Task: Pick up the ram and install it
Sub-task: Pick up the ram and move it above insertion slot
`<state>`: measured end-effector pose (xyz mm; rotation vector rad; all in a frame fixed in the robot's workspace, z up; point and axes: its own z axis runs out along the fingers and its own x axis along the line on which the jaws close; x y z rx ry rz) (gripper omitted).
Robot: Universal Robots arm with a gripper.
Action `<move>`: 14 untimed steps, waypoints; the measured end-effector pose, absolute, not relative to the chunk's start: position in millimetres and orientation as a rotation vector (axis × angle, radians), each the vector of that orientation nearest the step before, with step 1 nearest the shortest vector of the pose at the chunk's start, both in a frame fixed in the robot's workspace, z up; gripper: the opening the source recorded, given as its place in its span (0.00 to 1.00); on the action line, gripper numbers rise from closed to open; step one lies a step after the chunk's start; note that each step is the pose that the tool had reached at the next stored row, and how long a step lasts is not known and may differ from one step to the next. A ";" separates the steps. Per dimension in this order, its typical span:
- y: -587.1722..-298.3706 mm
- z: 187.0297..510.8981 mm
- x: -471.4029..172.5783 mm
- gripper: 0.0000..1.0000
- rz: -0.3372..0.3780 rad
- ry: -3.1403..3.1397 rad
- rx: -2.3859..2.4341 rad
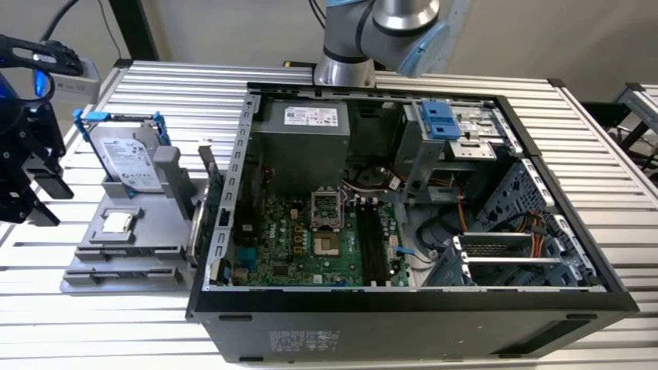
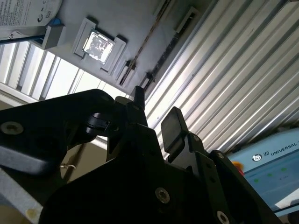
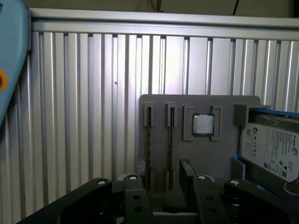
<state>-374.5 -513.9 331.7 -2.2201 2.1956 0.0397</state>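
The ram [image 3: 149,140] is a thin stick standing on edge in a narrow slot of the grey holder [image 3: 224,154]; in the second wrist view the ram [image 2: 144,44] is a thin brownish line. A similar thin edge [image 3: 170,140] fills the neighbouring slot. My gripper [image 3: 161,182] hangs over the table next to the holder's ram end, open, with nothing between its black fingers [image 2: 174,125]. In the exterior view my gripper [image 1: 36,193] is at the far left, apart from the holder [image 1: 129,250]. The motherboard's long black slots [image 1: 372,239] lie inside the open computer case [image 1: 411,304].
On the holder, a silver hard drive in a blue frame [image 1: 129,154] leans upright and a small square silver chip [image 1: 119,222] sits in a pocket. The case's metal wall [image 1: 221,216] rises just to the exterior view's right of the holder. The slatted aluminium table [image 1: 92,331] surrounds everything.
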 end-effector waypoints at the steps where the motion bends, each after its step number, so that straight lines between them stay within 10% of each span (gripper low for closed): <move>1: -513.9 331.7 -374.4 1.00 0.040 2.195 -2.220; 14: -513.7 321.9 -374.4 1.00 0.039 2.195 -2.220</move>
